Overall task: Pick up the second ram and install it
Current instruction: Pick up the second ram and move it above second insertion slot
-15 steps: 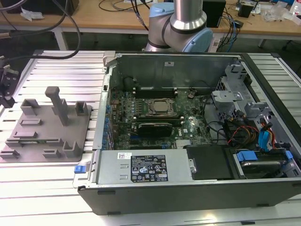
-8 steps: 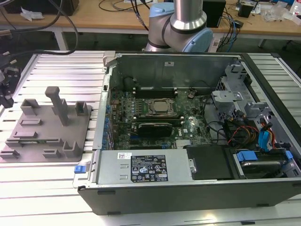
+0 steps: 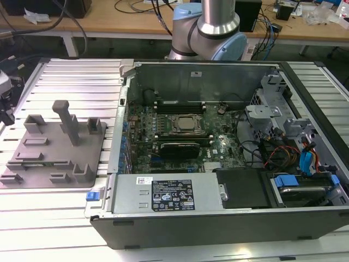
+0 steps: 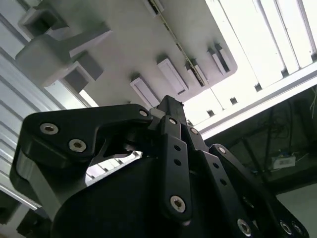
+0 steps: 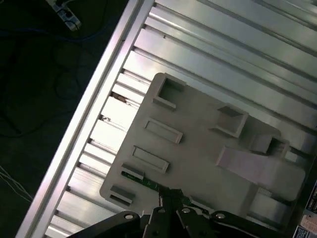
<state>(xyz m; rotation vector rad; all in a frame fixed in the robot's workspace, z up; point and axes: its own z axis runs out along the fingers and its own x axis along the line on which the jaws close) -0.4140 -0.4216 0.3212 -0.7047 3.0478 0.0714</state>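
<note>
One tray (image 3: pixel 54 147) holding one ram (image 5: pixel 143 181); one computer (image 3: pixel 191 76).

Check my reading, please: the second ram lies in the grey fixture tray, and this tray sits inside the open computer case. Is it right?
Not quite. The second ram does lie in the grey fixture tray, but the exterior view shows this tray outside the open computer case, on the ribbed table, to the exterior view's left of it.

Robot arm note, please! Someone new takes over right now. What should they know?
Gripper: shut, empty, up above the grey tray.
Memory stick: sitting in a tray slot, close by the gripper's tip in the first wrist view.
Done: nothing shows for this stick; it is not picked up.
Left: lifting it and fitting it into the open computer.
</note>
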